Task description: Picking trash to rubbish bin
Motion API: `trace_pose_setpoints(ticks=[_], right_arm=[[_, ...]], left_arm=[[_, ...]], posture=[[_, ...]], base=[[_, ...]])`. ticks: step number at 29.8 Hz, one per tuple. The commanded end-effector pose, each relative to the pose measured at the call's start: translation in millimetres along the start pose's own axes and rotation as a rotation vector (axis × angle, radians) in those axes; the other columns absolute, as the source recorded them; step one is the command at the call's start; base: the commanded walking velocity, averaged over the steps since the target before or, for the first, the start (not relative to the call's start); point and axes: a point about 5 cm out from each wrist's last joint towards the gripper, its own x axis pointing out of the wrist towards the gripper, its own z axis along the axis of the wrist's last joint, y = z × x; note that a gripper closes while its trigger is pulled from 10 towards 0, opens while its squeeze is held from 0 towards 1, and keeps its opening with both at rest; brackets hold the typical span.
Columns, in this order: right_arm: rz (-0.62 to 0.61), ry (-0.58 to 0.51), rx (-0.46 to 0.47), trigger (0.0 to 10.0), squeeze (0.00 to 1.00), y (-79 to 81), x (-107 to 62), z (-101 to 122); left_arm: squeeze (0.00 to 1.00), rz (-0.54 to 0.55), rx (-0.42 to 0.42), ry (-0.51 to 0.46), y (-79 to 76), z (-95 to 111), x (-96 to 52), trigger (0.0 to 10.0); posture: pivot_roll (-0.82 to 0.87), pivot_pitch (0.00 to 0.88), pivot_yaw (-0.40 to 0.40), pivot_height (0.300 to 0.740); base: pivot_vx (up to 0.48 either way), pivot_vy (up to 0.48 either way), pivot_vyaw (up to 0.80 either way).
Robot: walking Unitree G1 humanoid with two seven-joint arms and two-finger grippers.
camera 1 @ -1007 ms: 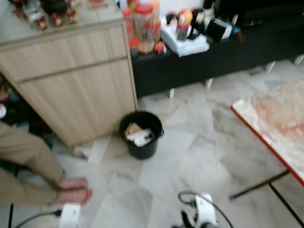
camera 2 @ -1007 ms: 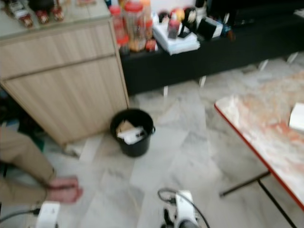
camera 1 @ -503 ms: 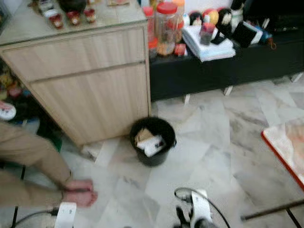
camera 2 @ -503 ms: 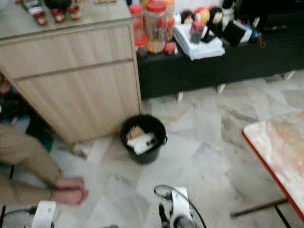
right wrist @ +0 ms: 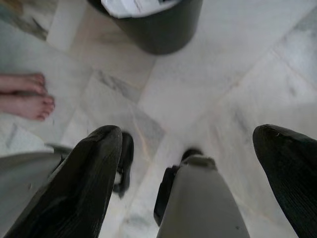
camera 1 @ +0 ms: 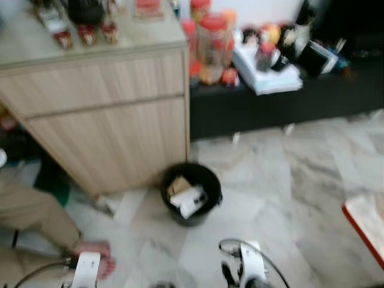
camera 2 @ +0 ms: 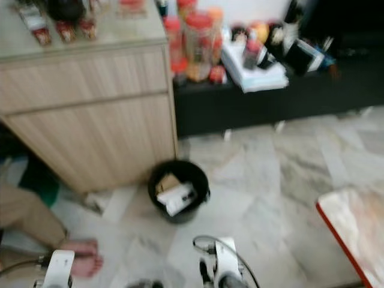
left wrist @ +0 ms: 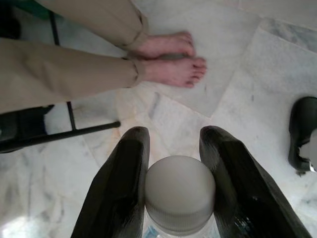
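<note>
A black rubbish bin (camera 1: 191, 194) stands on the marble floor in front of the wooden cabinet, with white paper and cardboard trash (camera 1: 185, 197) inside. My left gripper (left wrist: 174, 136) is shut on a clear bottle with a white cap (left wrist: 180, 192), held low above the floor. My right gripper (right wrist: 187, 131) hangs open with nothing between its fingers; the bin (right wrist: 159, 25) lies a short way ahead of it. Both arms sit at the lower edge of the eye views, the left arm (camera 1: 86, 271) and the right arm (camera 1: 249, 270), nearer to me than the bin.
A seated person's bare feet (camera 1: 96, 264) rest on the floor at my left, near the left arm. The wooden cabinet (camera 1: 108, 120) and a low black shelf (camera 1: 282, 102) crowded with jars and papers stand behind the bin. A red-edged table corner (camera 1: 366, 231) is at right.
The whole picture has shifted: the camera turned left and came closer, so the red-edged table slid off to the right. The bin and the person's feet stay where they were.
</note>
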Motion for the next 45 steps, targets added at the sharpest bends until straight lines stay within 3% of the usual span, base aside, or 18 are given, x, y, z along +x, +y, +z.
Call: trace_pose_setpoints(ticks=[1,34,42,45], right_arm=[[-0.023,0.025,0.023,10.0,0.0,-5.7,-2.5,-9],[-0.019,0.018,0.027,10.0,0.0,-3.8,-2.2,-8],[0.0,-0.034,0.002,10.0,0.0,-1.2,1.1,8],[0.009,-0.077,-0.029,10.0,0.0,0.7,3.5,22]], left_arm=[[0.0,-0.006,-0.005,0.034,-2.7,-8,-1.6,10.0],[0.0,-0.019,0.018,0.023,-3.1,-4,-0.6,10.0],[0.0,-0.143,0.062,-0.148,-24.1,46,3.2,10.0],[0.0,-0.196,0.107,-0.259,-37.6,79,1.9,10.0]], posture=[[0.13,0.174,0.02,0.728],[0.13,0.171,0.025,0.728],[0.13,0.171,0.021,0.728],[0.13,0.169,0.02,0.728]], base=[[0.371,0.0,0.0],[0.369,0.0,-0.08],[0.15,0.0,0.0],[0.0,0.0,0.0]])
